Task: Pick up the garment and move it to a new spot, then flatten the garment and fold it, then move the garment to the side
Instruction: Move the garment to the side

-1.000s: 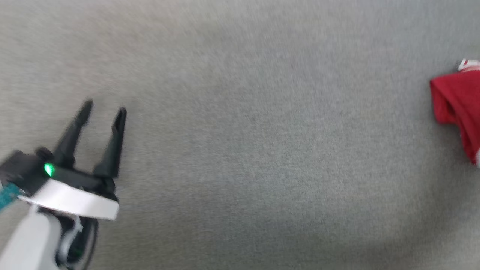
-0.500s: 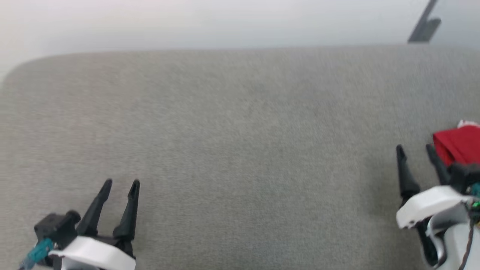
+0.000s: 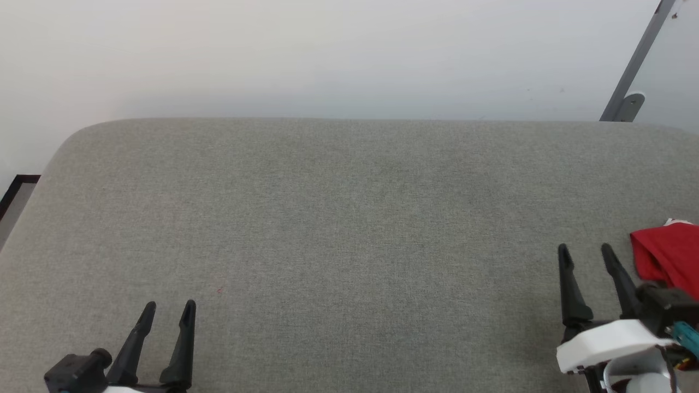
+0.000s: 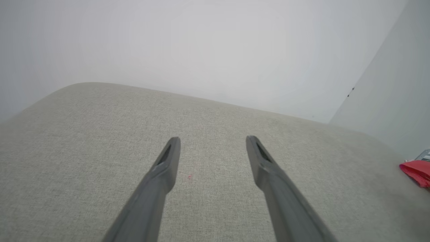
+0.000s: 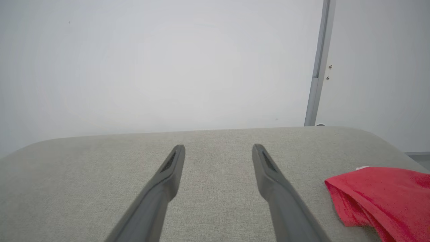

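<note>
Left tool [image 3: 170, 305]: sits at the lower left of the head view, its 2 dark fingers spread wide apart with nothing between them; bare grey fabric shows in the gap.
Right tool [image 3: 585, 248]: sits at the lower right of the head view, its 2 fingers equally wide apart and gripping nothing.
Garment [image 3: 666, 251]: a red bundle with a sliver of white at its far edge, lying on the desk [image 3: 349, 218] at its right side and cut off by the frame edge.
Garment to right tool: just to the right of the tool's right finger and level with its tip; in the right wrist view a narrow strip of desk separates the garment [image 5: 383, 195] from that finger, and no cloth lies between the fingers of the right tool [image 5: 218, 147].
Garment to left tool: well apart, across most of the desk; in the left wrist view the garment [image 4: 416, 169] is a small red patch at the far right edge, away from the left tool [image 4: 213, 139].
Desk: grey fabric top with rounded far corners, and a tiny red speck [image 3: 219, 290] ahead of the left tool.
Background: pale wall [image 3: 327, 54] with a slanted grey metal strut [image 3: 636, 60] at the upper right.
</note>
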Controlling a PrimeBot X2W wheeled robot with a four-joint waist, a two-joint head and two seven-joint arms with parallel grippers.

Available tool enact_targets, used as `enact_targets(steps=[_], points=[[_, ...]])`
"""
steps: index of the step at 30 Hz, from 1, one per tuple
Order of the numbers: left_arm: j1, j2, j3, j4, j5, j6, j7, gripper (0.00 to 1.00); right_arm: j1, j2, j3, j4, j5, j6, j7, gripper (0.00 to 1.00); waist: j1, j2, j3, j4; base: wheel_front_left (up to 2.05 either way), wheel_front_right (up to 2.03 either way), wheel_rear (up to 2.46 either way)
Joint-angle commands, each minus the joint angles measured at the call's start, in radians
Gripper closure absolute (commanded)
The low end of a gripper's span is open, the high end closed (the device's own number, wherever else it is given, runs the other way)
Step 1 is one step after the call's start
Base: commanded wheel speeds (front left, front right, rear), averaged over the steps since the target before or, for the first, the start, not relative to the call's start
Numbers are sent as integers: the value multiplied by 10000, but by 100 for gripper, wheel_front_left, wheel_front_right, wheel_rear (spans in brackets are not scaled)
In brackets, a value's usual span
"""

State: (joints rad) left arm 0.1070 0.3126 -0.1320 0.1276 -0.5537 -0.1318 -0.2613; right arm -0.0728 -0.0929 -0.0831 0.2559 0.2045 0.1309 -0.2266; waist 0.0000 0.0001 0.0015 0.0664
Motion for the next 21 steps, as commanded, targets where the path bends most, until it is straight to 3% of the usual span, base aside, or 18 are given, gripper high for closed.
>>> enact_targets(steps=[1, 12, 21], points=[[123, -31, 57, -89, 74, 24, -49, 0, 145, 69, -60, -167, -14, -4, -25, 0, 0, -1, -22, 9, 0, 0, 0], [814, -161, 632, -1031, 487, 24, -48, 0, 1332, 367, -509, -1794, -158, -4, 522, 0, 0, -1, 112, 18, 0, 0, 0], [656, -173, 718, -1186, 469, 24, -49, 0, 1513, 427, -609, -2209, -115, -4, 722, 0, 0, -1, 312, -4, 0, 0, 0]])
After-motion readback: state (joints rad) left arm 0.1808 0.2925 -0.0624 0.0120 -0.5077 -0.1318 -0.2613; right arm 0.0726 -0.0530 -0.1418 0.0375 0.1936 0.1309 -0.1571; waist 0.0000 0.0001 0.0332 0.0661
